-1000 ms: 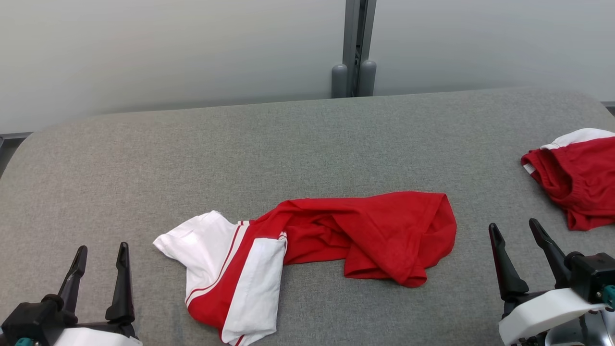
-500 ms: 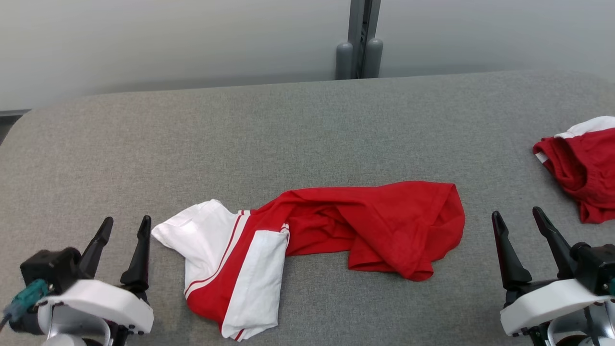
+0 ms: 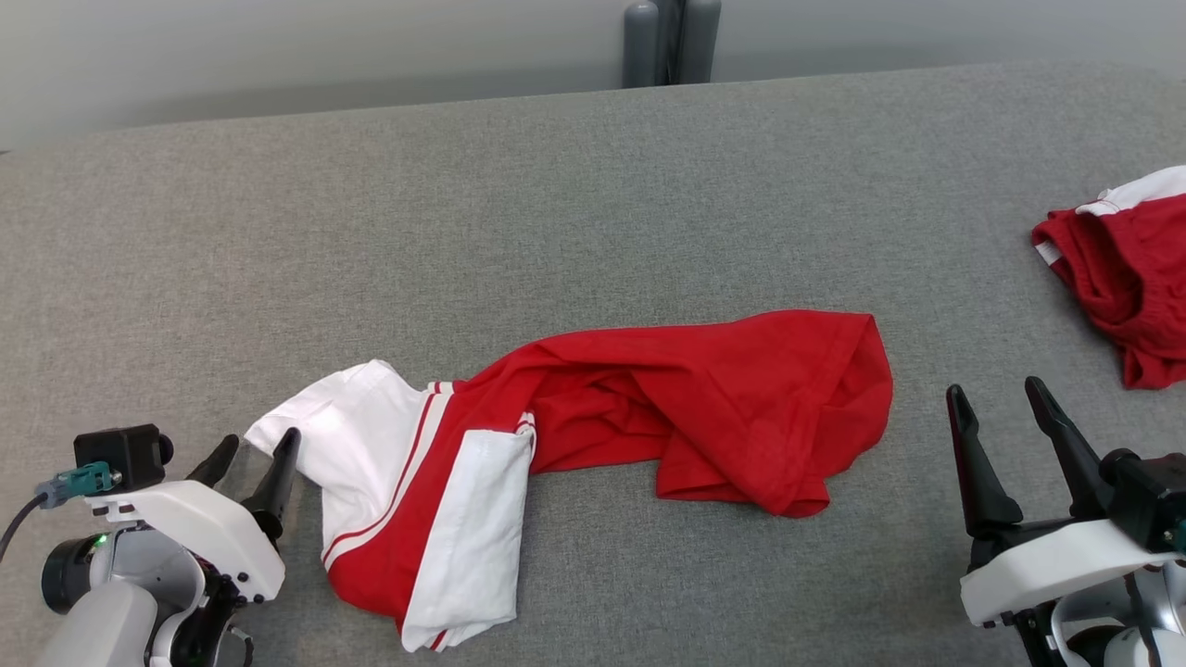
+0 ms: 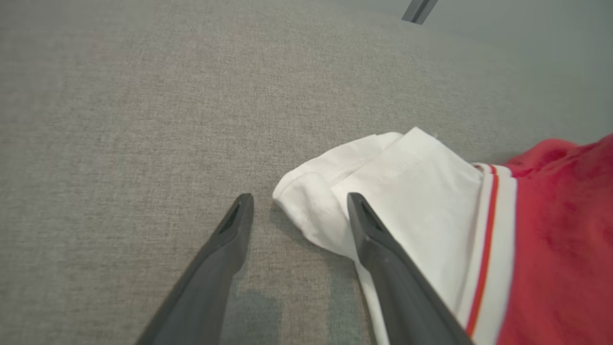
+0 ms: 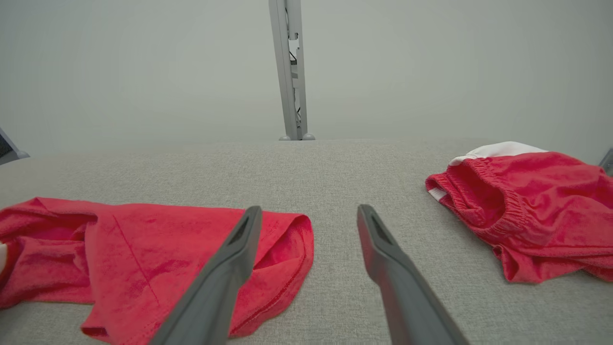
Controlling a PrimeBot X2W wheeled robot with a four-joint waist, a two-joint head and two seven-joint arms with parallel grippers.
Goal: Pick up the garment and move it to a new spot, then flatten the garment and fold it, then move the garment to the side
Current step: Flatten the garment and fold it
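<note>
Left tool [image 3: 259, 438] sits at the near left of the grey fabric worktop [image 3: 556, 185], its two dark fingers spread wide with nothing gripped. In the left wrist view the left tool [image 4: 299, 196] has the corner of the white sleeve [image 4: 407, 182] lying between its tips; whether a finger touches the cloth cannot be told.

The worktop runs across the whole width with a rounded far edge. Behind it is a plain pale grey wall [image 3: 278, 46] with a grey metal post [image 3: 672, 42] standing upright at the middle.

The garment [image 3: 649, 408] lies crumpled near the front centre of the worktop. It is a red top: the white sleeve [image 3: 343, 426] with thin red stripes points left, a white panel folds toward the near edge, and the red body bunches in loose folds to the right.

The right tool [image 3: 992, 386] rests at the near right, fingers apart and empty, just beside the garment's [image 5: 143, 239] red hem, as the right wrist view shows past the right tool [image 5: 309, 208].

Further right, well apart, lie rumpled red shorts [image 3: 1121, 287] with an elastic waist.
</note>
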